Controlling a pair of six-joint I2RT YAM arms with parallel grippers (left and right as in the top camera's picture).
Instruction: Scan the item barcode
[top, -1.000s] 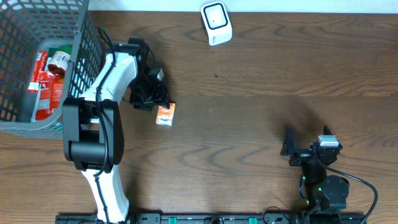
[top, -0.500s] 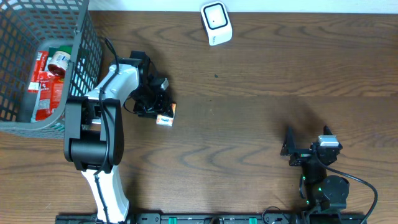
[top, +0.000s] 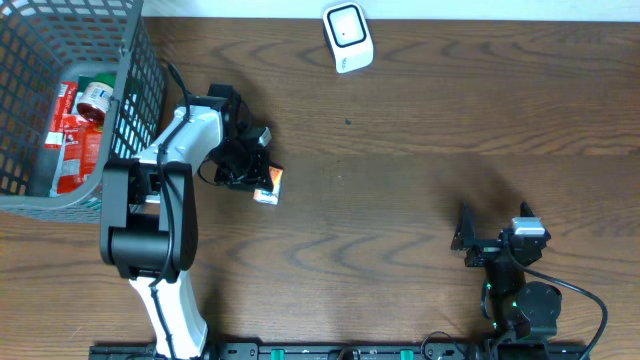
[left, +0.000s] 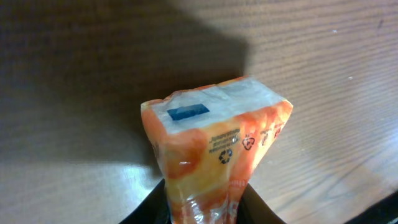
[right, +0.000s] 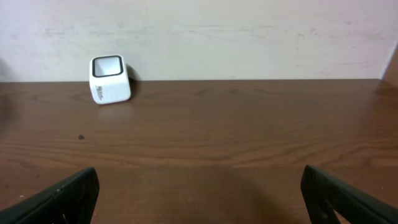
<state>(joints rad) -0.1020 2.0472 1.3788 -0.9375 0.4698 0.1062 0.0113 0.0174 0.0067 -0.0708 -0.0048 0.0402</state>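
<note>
Orange packet (top: 268, 186) lies on the wooden tabletop (top: 400, 200) near the grey basket (top: 130, 80), the left claw (top: 256, 178) over one end of it; from overhead the grip itself is hidden. A white scanner (top: 347, 38) stands well apart at the far edge. The left wrist view settles it: dark fingers (left: 149, 208) pinch the packet's lower end, with a blue patch (left: 188, 112) on its pale top. The right wrist view shows the right claw (right: 199, 193) spread wide, holding nothing, facing the scanner.

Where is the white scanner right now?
The white scanner stands at the far edge of the table, near the middle in the overhead view, beyond and right of the orange packet. The right wrist view shows it upper left.
</note>
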